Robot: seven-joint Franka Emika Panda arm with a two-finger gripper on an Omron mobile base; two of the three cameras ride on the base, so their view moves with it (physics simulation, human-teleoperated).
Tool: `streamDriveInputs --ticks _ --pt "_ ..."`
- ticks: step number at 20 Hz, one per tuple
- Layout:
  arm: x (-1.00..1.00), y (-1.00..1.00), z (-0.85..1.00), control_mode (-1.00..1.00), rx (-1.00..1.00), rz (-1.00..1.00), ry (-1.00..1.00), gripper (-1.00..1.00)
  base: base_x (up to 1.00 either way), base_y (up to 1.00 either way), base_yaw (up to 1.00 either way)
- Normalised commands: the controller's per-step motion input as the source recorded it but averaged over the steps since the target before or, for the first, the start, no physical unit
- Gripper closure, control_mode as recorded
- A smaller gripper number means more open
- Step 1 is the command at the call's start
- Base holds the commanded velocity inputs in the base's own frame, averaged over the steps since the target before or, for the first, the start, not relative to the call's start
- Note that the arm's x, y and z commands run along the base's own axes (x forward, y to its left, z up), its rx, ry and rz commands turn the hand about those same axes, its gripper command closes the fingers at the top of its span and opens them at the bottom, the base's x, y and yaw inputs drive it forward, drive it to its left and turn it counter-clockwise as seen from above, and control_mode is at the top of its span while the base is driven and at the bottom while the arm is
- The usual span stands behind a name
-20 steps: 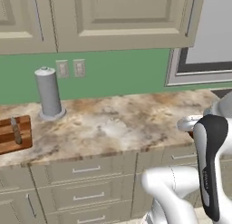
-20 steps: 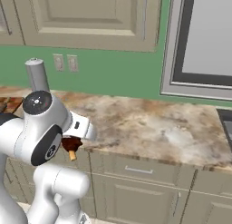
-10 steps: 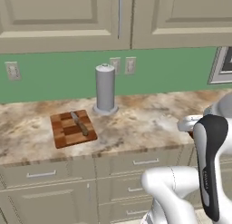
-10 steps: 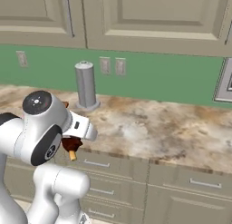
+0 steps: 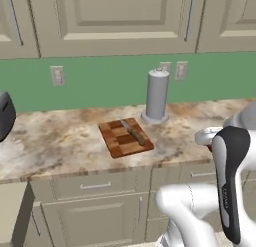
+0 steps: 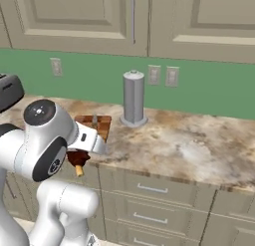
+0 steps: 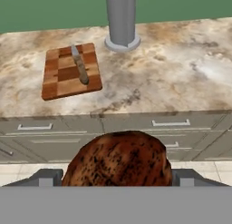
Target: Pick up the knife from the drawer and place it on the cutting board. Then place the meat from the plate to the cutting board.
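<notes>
My gripper (image 7: 118, 178) is shut on the meat (image 7: 118, 158), a dark reddish-brown lump that bulges between the fingers low in the hand view. The meat (image 6: 76, 157) also peeks out under my arm in the right base view, in front of the counter edge. Ahead on the counter lies the checkered cutting board (image 7: 63, 85), and the knife (image 7: 80, 67) rests on it, brown handle nearest me. From the left base view the cutting board (image 5: 116, 143) sits mid-counter with the knife (image 5: 133, 132) across its right half. The plate is out of view.
A grey cylindrical holder (image 5: 157, 95) stands just behind the board's right corner. A dark toaster (image 5: 4, 114) sits at the far left of the counter. Shut beige drawers (image 5: 95, 185) run below the marbled counter (image 7: 172, 78), and wall outlets (image 5: 57, 75) are on the green backsplash.
The base has driven left along the counter, so the whole scene slid right and the board now sits near the middle. The meat stays in my shut gripper.
</notes>
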Motion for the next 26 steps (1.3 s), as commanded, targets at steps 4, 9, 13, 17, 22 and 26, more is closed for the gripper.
streamDriveInputs --ticks 4,9,13,17,22,26 --pt "0.0 0.0 0.0 1.0 0.0 0.0 0.0 1.0 0.26 0.73 0.04" --pt "0.0 0.0 0.0 1.0 0.0 0.0 0.0 1.0 0.46 0.15 0.05" --pt "0.0 0.0 0.0 1.0 0.0 0.0 0.0 1.0 0.68 -0.21 0.0" --pt "0.0 0.0 0.0 1.0 0.0 0.0 0.0 1.0 0.7 -0.18 0.0" --pt "0.0 0.0 0.0 1.0 0.0 0.0 0.0 1.0 0.61 0.07 0.07" --pt "0.0 0.0 0.0 1.0 0.0 0.0 0.0 1.0 0.33 0.07 0.17"
